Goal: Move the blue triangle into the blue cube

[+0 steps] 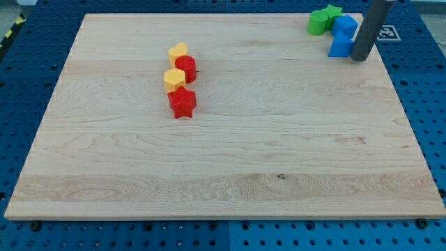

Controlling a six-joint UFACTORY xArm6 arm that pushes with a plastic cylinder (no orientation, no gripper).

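Observation:
The blue triangle [340, 47] lies at the view's top right of the wooden board [223, 153]. The blue cube [344, 26] sits just above it, and the two touch. My tip [358, 58] stands right beside the blue triangle, on its right side, at or very near its edge. The dark rod rises from the tip toward the view's top right corner.
A green cylinder [318, 21] and another green block [332, 11] sit left of and above the blue cube. A yellow block [178, 52], a red cylinder [186, 68], a second yellow block [174, 79] and a red star [182, 102] form a column left of centre.

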